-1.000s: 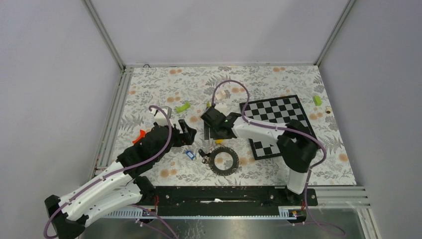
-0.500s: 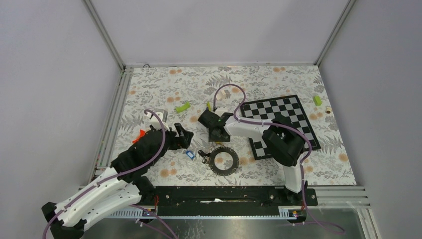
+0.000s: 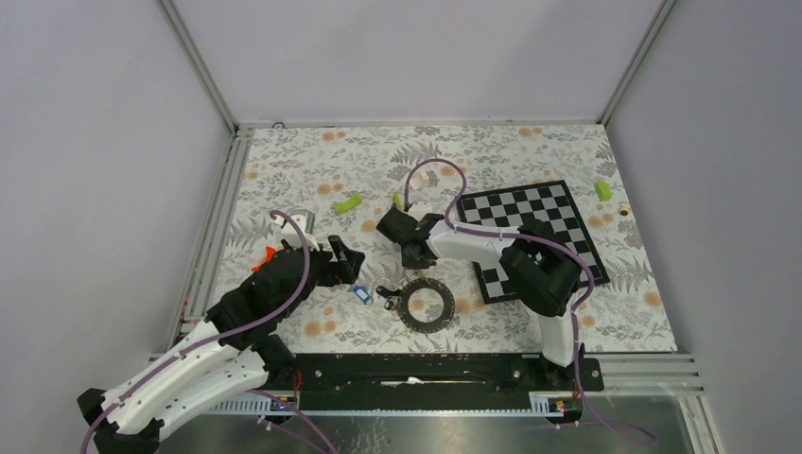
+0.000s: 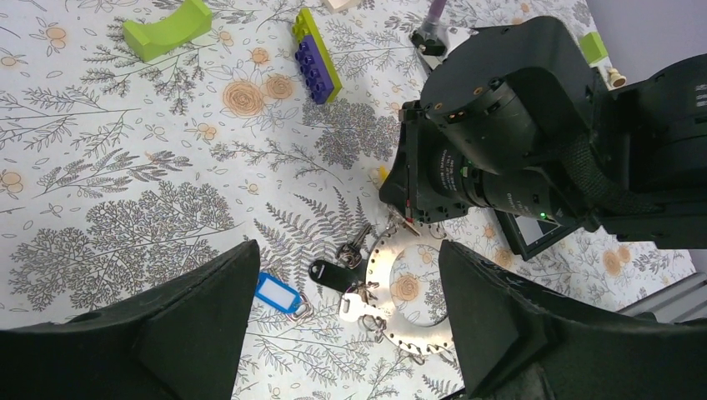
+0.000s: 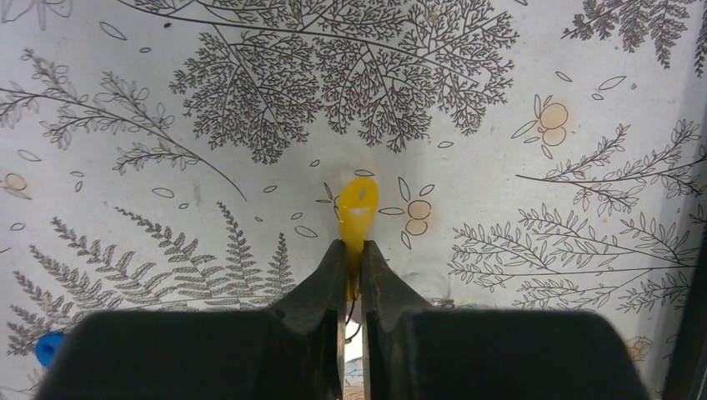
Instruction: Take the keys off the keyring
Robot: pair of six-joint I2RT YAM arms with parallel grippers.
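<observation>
The keyring (image 3: 425, 305) lies flat on the table (image 3: 284, 180), centre, toward the near edge; in the left wrist view it shows as a silvery band (image 4: 375, 265). A black tag (image 4: 331, 273) with a key and small rings lies against the keyring's left rim. A blue tag (image 4: 278, 293) lies flat just left of the black one, apart from the keyring. The yellow tag (image 5: 358, 212) is at the keyring's far side, standing on edge. The right hand (image 5: 351, 250) is closed tight on this tag's lower end, fingers pressed to both faces and the rest of the tag projecting beyond the fingertips. Whether the yellow tag is joined to the keyring cannot be told. The right hand is low over the table, just beyond the keyring's far rim. The left hand (image 4: 348, 250) is to the left of the keyring, jaws spread wide and gripping nothing, with the blue and black tags seen between its fingers. Further off: a green block (image 3: 348, 202) and a yellow-green and purple stick (image 4: 317, 54) toward the far side, and a chessboard (image 3: 530, 218) on the right of the table.
</observation>
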